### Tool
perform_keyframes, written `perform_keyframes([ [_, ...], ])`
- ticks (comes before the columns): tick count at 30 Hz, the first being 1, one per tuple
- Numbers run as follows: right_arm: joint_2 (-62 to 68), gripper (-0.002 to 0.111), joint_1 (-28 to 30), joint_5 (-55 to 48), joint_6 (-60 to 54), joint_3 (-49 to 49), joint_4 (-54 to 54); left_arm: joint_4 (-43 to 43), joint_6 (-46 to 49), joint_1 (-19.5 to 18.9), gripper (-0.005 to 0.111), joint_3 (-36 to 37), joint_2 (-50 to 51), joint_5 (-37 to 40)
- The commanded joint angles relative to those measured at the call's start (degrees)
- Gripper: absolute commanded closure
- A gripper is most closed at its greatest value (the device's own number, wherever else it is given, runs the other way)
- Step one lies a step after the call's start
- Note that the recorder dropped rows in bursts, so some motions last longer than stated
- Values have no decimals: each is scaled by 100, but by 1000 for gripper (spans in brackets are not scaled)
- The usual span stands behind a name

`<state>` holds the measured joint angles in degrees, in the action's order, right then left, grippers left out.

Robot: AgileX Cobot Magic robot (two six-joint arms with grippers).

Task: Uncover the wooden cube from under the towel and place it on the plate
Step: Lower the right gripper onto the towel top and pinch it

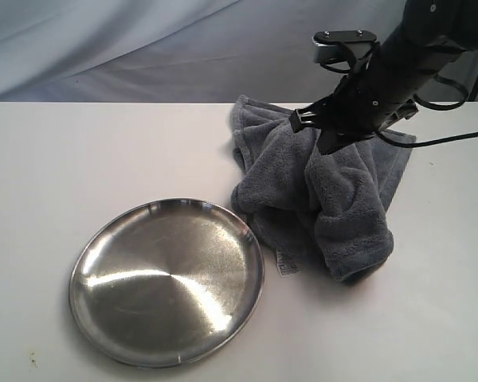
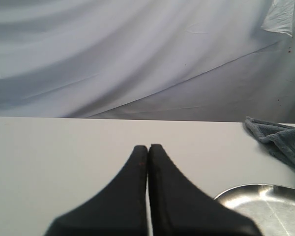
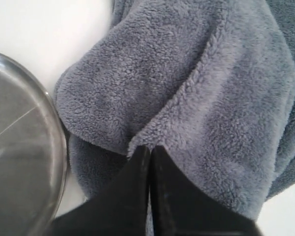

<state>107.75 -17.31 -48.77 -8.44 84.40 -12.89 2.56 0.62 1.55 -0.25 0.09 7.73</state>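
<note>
Right gripper (image 3: 150,149) is shut, empty, over the dark grey fluffy towel (image 1: 346,211); left gripper (image 2: 148,147) sits pressed together. No cube shows, and the round shiny steel plate (image 1: 167,282) lies bare.

The towel (image 1: 334,199) lies just right of the plate (image 1: 167,282).

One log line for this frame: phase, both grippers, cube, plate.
phase: right gripper over towel | right gripper: shut, empty | left gripper: shut, empty | wooden cube: not visible | plate: empty
</note>
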Motion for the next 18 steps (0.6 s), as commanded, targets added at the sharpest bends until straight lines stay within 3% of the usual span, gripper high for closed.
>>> perform_keyframes([
  [1, -12, 108, -57, 142, -77, 41, 6, -4, -15, 5, 105, 25, -9, -9],
  [18, -467, 108, -57, 76, -165, 41, 326, -4, -15, 5, 105, 25, -9, -9],
])
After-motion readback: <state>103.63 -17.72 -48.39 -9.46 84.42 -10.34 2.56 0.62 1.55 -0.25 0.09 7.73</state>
